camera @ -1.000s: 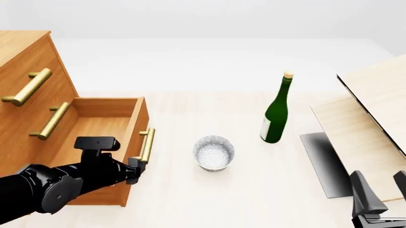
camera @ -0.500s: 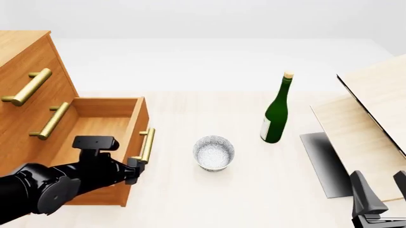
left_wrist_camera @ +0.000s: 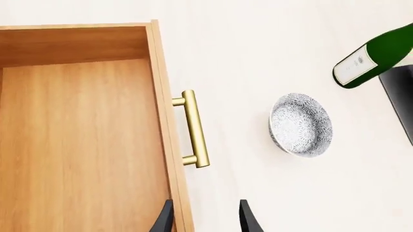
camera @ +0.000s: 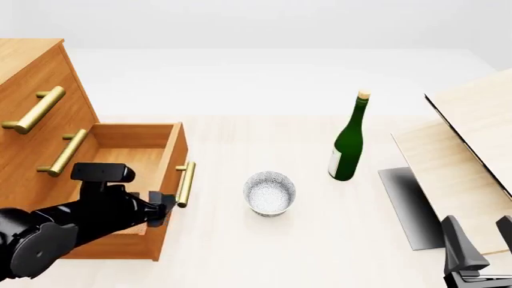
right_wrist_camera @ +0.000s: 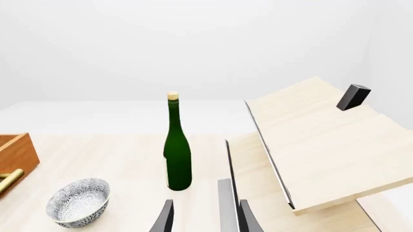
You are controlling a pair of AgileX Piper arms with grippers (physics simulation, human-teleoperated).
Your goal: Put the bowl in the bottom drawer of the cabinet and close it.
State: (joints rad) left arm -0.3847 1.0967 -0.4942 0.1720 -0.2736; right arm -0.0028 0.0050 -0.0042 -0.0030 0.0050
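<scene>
The small white speckled bowl (camera: 270, 193) (left_wrist_camera: 301, 124) (right_wrist_camera: 78, 202) stands upright on the table, to the right of the cabinet (camera: 32, 90). The bottom drawer (camera: 120, 159) (left_wrist_camera: 84, 135) is pulled out and holds nothing; its brass handle (camera: 184, 184) (left_wrist_camera: 195, 129) faces the bowl. My left gripper (camera: 160, 210) (left_wrist_camera: 205, 222) is open over the near end of the drawer's front panel, short of the handle and holding nothing. My right gripper (camera: 482, 243) (right_wrist_camera: 205, 220) is open and holds nothing at the near right, far from the bowl.
A green bottle (camera: 348, 144) (right_wrist_camera: 177, 154) stands upright behind and right of the bowl. Pale wood boards (camera: 472, 138) (right_wrist_camera: 322, 140) lean at the right over a dark grey slab (camera: 408, 204). The two upper drawers are shut.
My left arm has drawn back a little to the left, away from the drawer's handle. The drawer, the bowl and the right arm have not moved.
</scene>
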